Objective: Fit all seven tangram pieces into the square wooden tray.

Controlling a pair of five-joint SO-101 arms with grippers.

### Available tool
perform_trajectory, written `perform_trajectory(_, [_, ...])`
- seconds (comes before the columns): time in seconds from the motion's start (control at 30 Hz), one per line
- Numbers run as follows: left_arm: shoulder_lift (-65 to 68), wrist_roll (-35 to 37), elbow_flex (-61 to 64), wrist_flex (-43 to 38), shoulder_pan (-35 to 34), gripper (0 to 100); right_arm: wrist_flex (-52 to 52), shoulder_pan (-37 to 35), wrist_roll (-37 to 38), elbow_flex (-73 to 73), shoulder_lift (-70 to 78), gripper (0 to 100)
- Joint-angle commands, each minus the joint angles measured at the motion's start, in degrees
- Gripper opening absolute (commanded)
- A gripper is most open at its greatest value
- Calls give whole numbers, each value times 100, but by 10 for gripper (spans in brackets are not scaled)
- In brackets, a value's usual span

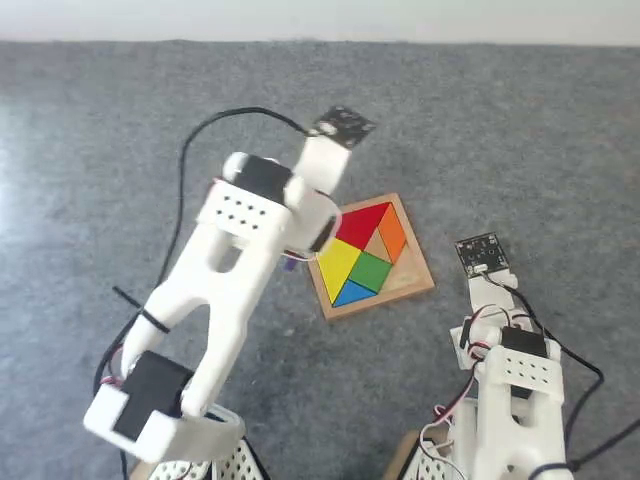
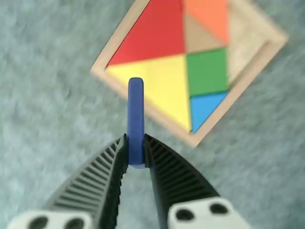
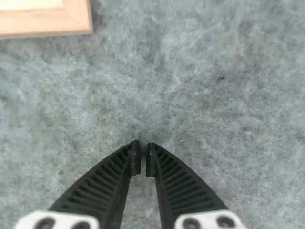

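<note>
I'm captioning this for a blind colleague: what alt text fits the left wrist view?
The left arm's jaws are shut on a dark blue piece held on edge over grey carpet. Beyond lies the wooden tray, holding red, yellow, green, orange and light blue pieces, with one part bare.

A grey, felt-like carpet spreads flat in soft, even light. A pale strip runs along its far edge.

Bright, diffuse light falls evenly over the grey felt table, and in the high view the arms cast only faint, soft-edged shadows on it. The wooden tray throws a thin dark line along its near edges. The felt darkens slightly just ahead of the right gripper, while the blue piece is evenly lit.
</note>
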Motion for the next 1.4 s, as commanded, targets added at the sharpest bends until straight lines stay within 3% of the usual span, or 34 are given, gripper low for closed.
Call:
perform_trajectory(0.0, [97, 308, -224, -765, 615, 12, -119, 48, -79, -62, -145, 44])
perform_trajectory(0.17, [800, 774, -233, -1565, 1143, 12, -66, 119, -97, -79, -391, 43])
perform_trajectory(0.37, [1354, 1020, -444, -2330, 1187, 12, 295, 242, -105, 387, -1807, 43])
perform_trajectory(0.73, [2646, 1336, -1508, -2312, 1231, 12, 1358, 40, -105, 1037, -4259, 43])
perform_trajectory(1.37, [2769, 2075, -1578, -1899, 1407, 12, 1332, 40, -97, 1064, -4251, 45])
